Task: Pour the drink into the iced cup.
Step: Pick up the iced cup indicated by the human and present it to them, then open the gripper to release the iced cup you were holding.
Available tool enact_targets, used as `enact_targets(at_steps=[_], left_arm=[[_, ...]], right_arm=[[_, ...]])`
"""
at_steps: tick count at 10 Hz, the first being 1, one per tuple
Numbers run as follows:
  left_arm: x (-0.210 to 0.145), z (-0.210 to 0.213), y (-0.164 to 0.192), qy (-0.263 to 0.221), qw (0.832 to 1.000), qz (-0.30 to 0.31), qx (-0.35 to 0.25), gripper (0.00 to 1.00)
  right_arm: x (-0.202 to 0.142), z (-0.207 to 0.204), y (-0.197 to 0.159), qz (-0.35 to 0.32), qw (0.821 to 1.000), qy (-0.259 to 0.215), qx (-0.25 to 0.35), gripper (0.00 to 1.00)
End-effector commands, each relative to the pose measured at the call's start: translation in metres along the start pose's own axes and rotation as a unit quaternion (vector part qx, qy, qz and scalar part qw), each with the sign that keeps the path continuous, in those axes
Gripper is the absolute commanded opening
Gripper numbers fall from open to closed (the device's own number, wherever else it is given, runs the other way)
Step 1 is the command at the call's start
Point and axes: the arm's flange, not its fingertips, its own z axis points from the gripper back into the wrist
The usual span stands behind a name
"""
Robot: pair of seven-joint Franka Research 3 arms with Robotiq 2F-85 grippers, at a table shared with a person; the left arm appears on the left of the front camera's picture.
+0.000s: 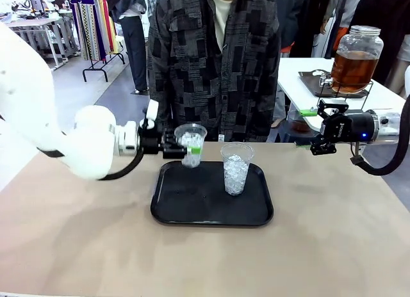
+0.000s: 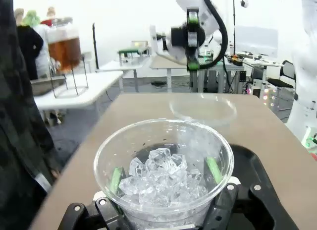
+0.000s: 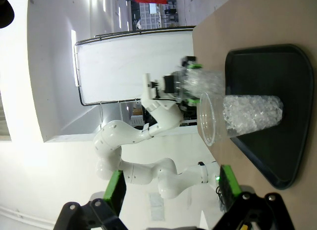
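- Drink [image 1: 351, 70]: amber-brown liquid filling the lower part of the dispenser jar [image 1: 359, 44], which stands on a wire stand on a white side table [image 1: 301, 70] at the far right, well apart from both cups. Full glass like this is likely heavy and breakable. I judge it better left in place, with the drink drawn at its spigot [image 1: 325, 81] at the jar's base.
- Tray [image 1: 211, 217]: black, lying in the middle of the table [image 1: 77, 246], in front of a person standing at the far side.
- Second iced cup [image 1: 236, 168]: clear plastic, upright on the right part of the tray, packed with ice to well below the rim, untouched.
- Held iced cup [image 1: 191, 140]: at the tray's far left corner, about half full of ice. Its base is clear of the tray. Thin plastic should be light and soft-walled, easy to crush, and possibly slick from the cold. The mid-wall below the rim looks the safest hold.
- Left gripper [image 1: 186, 150]: jaws clamped on the held iced cup, green pads [image 2: 116, 178] pressed to opposite sides of its wall.
- Right gripper [image 1: 315, 132]: jaws apart and empty, hovering at the table's far right, near the side table.
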Motion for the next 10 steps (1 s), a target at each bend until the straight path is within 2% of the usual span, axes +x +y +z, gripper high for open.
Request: enact_targets(at_steps=[1, 3, 5, 10], left_arm=[[0.048, -0.002, 0.015, 0.007, 1.000, -0.029, 0.000, 0.80], [0.086, -0.007, 0.036, 0.008, 0.999, -0.037, -0.006, 0.80], [0.105, -0.008, 0.053, 0.004, 1.000, -0.018, 0.000, 0.80], [0.105, -0.004, 0.042, 0.000, 0.999, -0.034, 0.002, 0.80]], right_arm=[[0.000, 0.000, 0.002, 0.003, 1.000, 0.000, 0.000, 1.00], [0.000, 0.000, 0.002, 0.003, 1.000, 0.000, 0.000, 1.00], [0.000, 0.000, 0.002, 0.003, 1.000, 0.000, 0.000, 1.00], [0.000, 0.000, 0.002, 0.003, 1.000, 0.000, 0.000, 1.00]])
